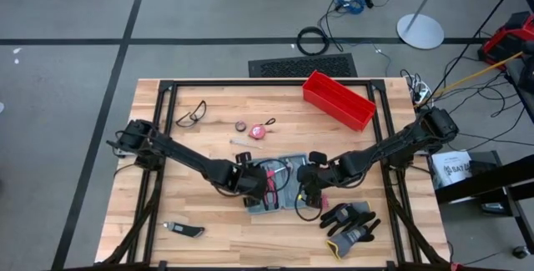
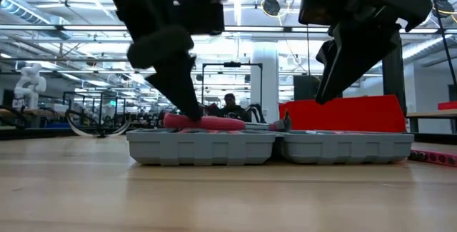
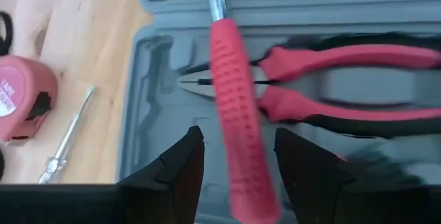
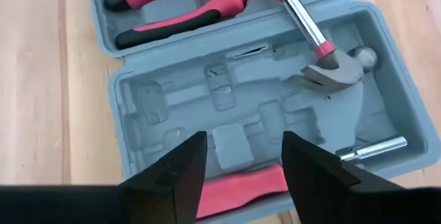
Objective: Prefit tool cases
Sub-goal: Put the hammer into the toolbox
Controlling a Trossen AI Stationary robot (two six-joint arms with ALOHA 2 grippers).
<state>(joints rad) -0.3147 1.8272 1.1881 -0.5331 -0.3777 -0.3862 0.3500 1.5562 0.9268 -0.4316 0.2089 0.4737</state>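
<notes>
Grippers left [image 3: 234, 165], right [image 4: 241, 165] spread, empty, over case [image 4: 172, 100]; hammer [image 4: 303, 24] across.

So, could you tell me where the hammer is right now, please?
The hammer lies inside the open tool case at the table's centre in the high view, its red handle crossing the pliers, between the left gripper and right gripper.

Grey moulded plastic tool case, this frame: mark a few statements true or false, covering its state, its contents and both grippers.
1. The grey moulded plastic tool case lies open. True.
2. Red-handled pliers sit inside it. True.
3. The red-handled hammer lies on the bare table. False: it lies across the case.
4. The left gripper is shut on the hammer handle. False: its jaws stand open either side of it.
5. The right gripper is open above the case. True.
</notes>
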